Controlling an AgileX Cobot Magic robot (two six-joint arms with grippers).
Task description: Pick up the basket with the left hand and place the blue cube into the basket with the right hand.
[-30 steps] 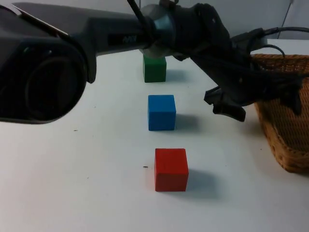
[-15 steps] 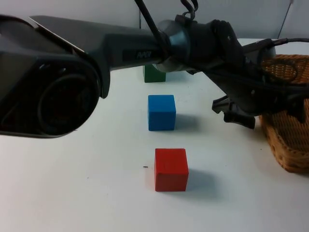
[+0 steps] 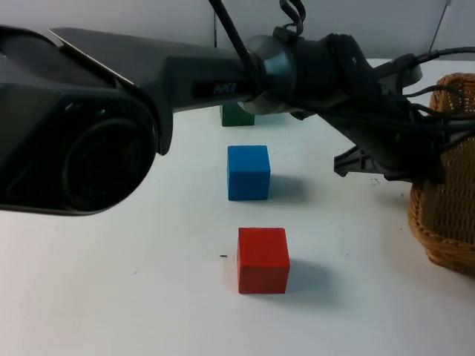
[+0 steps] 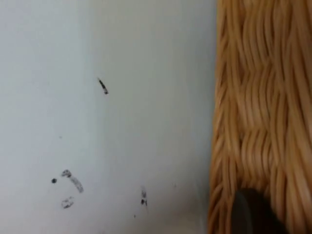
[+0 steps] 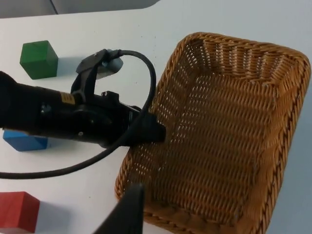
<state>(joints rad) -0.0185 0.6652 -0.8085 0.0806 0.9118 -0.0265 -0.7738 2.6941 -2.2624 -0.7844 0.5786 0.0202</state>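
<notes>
The blue cube (image 3: 249, 172) (image 5: 24, 141) sits on the white table, midway between the other two cubes. At the right edge stands the wicker basket (image 3: 445, 215) (image 5: 219, 122). My left arm reaches across the table, and my left gripper (image 3: 419, 174) (image 5: 155, 131) is shut on the basket's near-left rim. In the left wrist view the woven wall (image 4: 263, 97) runs right beside a black fingertip (image 4: 253, 212). My right gripper (image 5: 127, 212) hangs open high above the basket's front corner and holds nothing.
A green cube (image 3: 236, 115) (image 5: 39, 59) stands behind the blue one, partly hidden by the left arm. A red cube (image 3: 263, 259) (image 5: 17, 209) stands in front of it. The left arm's thick links span the table's back half.
My left gripper moved right onto the basket's rim and closed on it. The basket shifted to the right. The cubes stayed put.
</notes>
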